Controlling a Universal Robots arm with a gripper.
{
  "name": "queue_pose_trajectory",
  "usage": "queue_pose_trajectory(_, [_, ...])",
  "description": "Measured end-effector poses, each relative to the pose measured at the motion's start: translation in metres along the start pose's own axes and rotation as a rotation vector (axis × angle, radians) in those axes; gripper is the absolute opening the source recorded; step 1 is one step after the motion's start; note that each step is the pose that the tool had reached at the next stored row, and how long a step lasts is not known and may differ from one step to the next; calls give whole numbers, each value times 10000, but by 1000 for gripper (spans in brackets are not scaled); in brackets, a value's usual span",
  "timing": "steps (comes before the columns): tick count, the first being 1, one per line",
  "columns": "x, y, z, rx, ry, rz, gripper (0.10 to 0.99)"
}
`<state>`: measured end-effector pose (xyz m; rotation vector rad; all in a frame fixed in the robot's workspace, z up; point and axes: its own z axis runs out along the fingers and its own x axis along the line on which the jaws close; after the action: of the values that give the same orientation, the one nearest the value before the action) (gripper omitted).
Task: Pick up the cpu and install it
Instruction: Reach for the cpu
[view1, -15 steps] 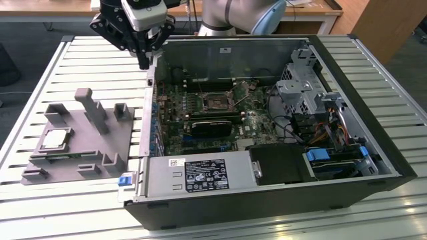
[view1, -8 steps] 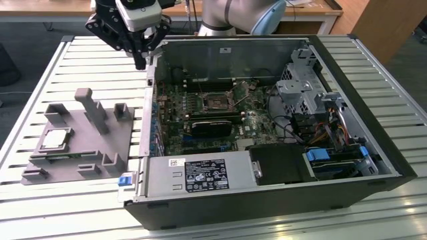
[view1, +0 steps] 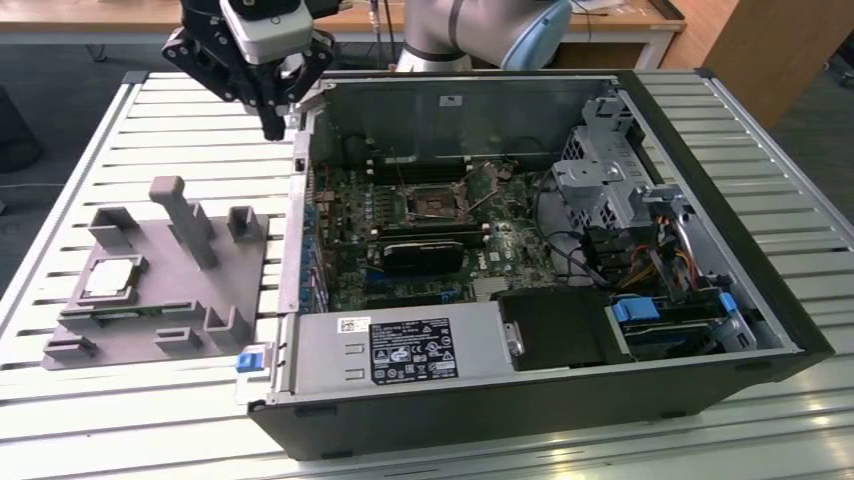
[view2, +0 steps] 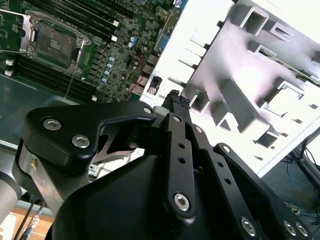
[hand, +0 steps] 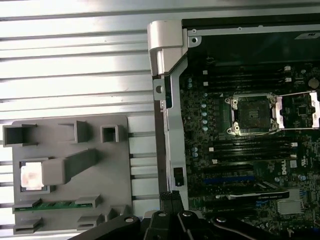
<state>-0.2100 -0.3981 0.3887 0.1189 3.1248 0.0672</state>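
Tool (view1: 274, 122): by the case (view1: 534, 405) corner, seemingly closed up narrow, carrying nothing.
Cpu (view1: 114, 278): lying in the grey fixture (view1: 174, 305) on the counter (view1: 80, 150), well apart from the tool.
Socket (view1: 434, 205): frame open, empty.
Progress: cpu not yet picked up.

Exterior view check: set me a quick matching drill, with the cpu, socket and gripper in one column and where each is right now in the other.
Things:
1. cpu
2. socket
3. gripper

Places:
a. on the motherboard, metal frame swung open
b. over the case wall, carrying nothing
c. lying in a recess of the grey fixture

Pairs: 1-c, 2-a, 3-b
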Motion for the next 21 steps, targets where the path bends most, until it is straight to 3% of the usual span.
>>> queue_pose_trajectory(21, [206, -13, 13, 2, 32, 1, 106])
